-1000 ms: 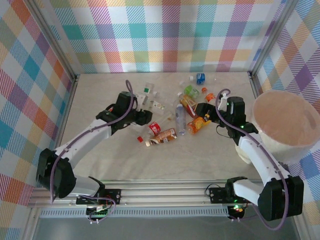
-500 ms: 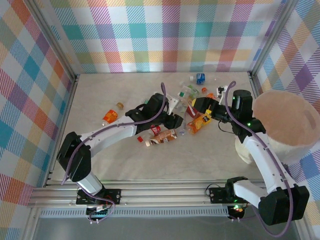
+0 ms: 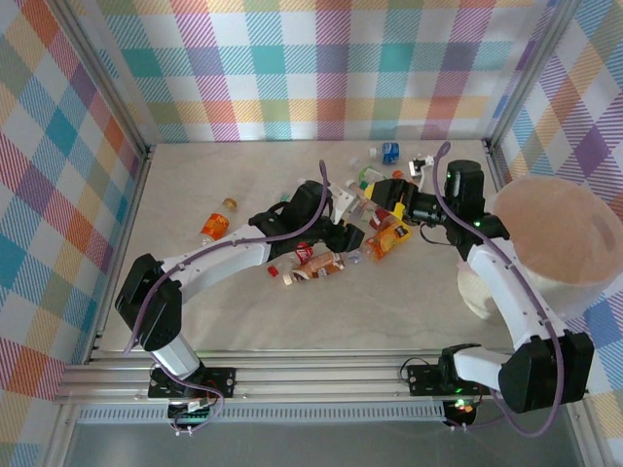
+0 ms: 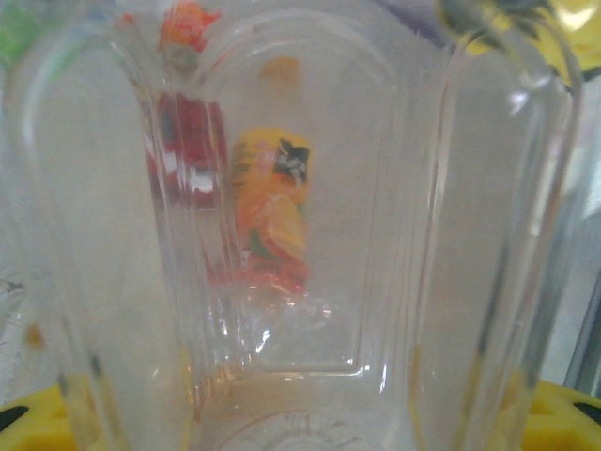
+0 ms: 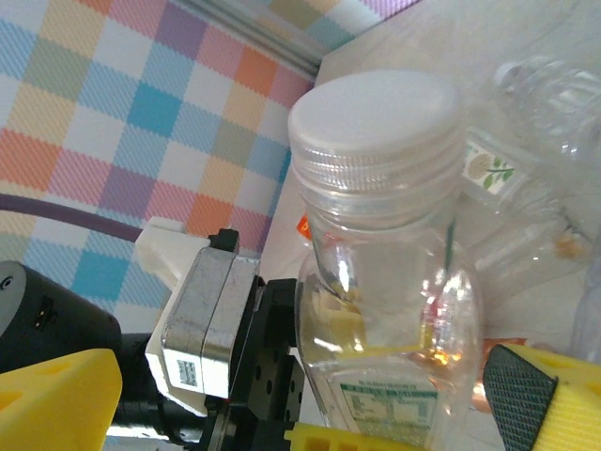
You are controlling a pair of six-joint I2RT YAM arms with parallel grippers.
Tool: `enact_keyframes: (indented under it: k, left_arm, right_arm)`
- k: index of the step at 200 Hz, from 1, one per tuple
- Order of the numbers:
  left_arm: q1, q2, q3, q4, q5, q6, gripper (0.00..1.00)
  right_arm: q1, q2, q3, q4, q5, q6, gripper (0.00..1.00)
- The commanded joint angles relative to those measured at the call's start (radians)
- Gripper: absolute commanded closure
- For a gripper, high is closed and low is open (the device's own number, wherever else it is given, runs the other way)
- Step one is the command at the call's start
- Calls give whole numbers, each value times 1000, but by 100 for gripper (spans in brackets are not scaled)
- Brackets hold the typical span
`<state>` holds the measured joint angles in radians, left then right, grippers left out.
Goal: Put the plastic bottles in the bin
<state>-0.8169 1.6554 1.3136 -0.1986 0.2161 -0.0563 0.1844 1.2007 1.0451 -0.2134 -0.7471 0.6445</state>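
1. Top external: bin [image 3: 560, 233], cream, upright at 3 o'clock edge of table [image 3: 243, 311].
2. L gripper [image 4: 291, 413]: fingers [image 4: 19, 418] part closed, clamped on base end of clear bottle [image 4: 300, 188]. White cap [image 5: 376, 117] is at the end away from the grip. Bottle is near table centre, at 9 o'clock of bin.
3. R gripper [image 5: 300, 404]: fingers [image 5: 56, 395] wide apart, one either side of the same bottle. Gap shows on both sides, no contact.
4. Other plastic bottles [image 3: 336, 261]: heap at table centre, crushed, mixed labels.
5. Strays: orange bottle [image 3: 214, 226] at 9 o'clock of heap; blue-label bottle [image 3: 390, 151] at 12 o'clock, near back wall.
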Motion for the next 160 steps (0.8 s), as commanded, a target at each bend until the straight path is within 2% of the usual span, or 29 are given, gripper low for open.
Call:
enact_keyframes:
  k: [1,30,86,95,110,126,160]
  left_arm:
    - [-15,1,20,54,62,26,53]
    - [-14,20,44,59,76,27,53]
    - [-14,41,84,95,110,44,52]
    - [-14,46,89,101,113,48,52]
    - [-14,52,100,102,101,48,52]
    - [-12,51,99,106,83,52,52]
    - [-12,39,86,122,78,50,52]
  right_arm:
    - [2,31,40,79,-131,6,0]
    - [2,58,88,85,-173,-26,0]
    - [4,110,111,141,-162,44,4]
    - [4,111,116,112,-119,33,4]
    - [5,105,143,-46,58,-15,3]
    - [5,85,125,-84,164,-33,3]
    - [4,99,113,-78,105,-31,10]
